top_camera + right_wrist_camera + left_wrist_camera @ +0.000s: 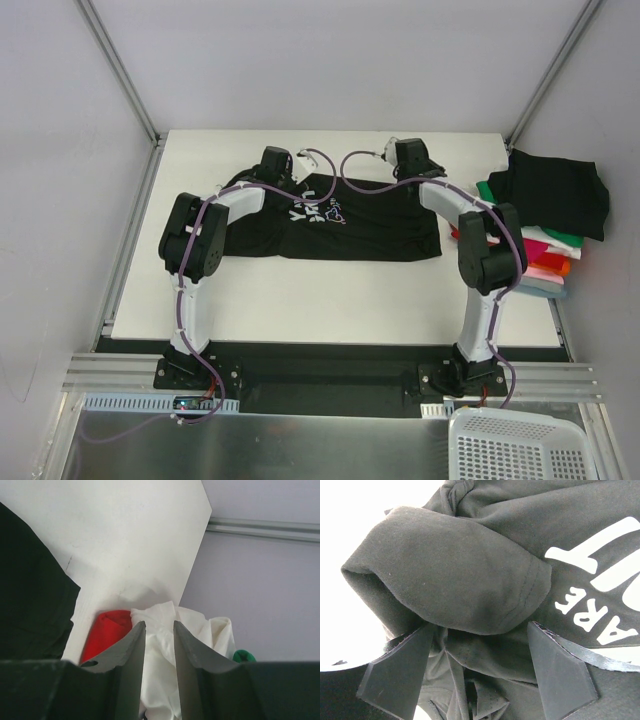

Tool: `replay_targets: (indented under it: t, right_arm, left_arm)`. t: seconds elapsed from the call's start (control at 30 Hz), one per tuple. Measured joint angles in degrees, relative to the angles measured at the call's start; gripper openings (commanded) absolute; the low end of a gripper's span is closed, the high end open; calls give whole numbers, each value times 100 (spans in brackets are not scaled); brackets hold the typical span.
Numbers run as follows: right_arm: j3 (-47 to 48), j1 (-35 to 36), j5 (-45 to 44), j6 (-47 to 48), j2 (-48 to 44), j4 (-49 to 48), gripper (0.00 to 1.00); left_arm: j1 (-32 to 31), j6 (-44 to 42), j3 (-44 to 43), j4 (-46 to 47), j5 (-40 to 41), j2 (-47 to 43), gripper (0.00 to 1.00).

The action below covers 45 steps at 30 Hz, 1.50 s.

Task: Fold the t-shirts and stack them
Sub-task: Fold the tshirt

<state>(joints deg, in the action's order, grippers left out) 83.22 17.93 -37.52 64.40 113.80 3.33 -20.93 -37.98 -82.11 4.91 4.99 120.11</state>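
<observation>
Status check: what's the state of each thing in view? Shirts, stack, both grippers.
black lettered t-shirt: spread on the table, not folded, one sleeve bunched up.
stack of folded t-shirts: piled at the table's right edge, black one on top.
left gripper: fingers wide open, straddling the sleeve.
right gripper: fingers a narrow gap apart, nothing between them.

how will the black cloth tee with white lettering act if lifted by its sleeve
Probably floppy: the black t-shirt with white lettering already bunches and folds at its sleeve. Thin cloth, so likely light; the rest would drape and drag across the white table.
</observation>
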Motion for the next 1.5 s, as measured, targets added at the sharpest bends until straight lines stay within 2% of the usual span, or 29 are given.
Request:
replay_targets:
  t: [0.07,0.4,1.1,1.23,1.27,1.3,1.4,1.5]
  right_arm:
    - [-68,26,7,85,35,-162,27]
    - [-111,162,-79,321,190,-538,25]
    - [-52,-293,-339,501,369,-706,24]
    - [-17,-199,-192,107,245,-227,35]
    - [28,-149,-79,-66,164,83,55]
    - [114,-85,50,-251,79,422,60]
    - [411,164,420,-852,-197,1222,63]
    - [553,411,721,-1215,-433,1700,56]
  left_arm:
    - [0,0,0,0,0,0,76]
    - [0,-2,0,0,0,0,76]
    - [0,0,17,0,0,0,76]
    - [0,-2,17,0,0,0,76]
    - [0,-2,17,0,2,0,76]
    - [0,-2,20,2,0,0,76]
    - [0,-2,17,0,0,0,76]
    - [0,-2,17,0,0,0,76]
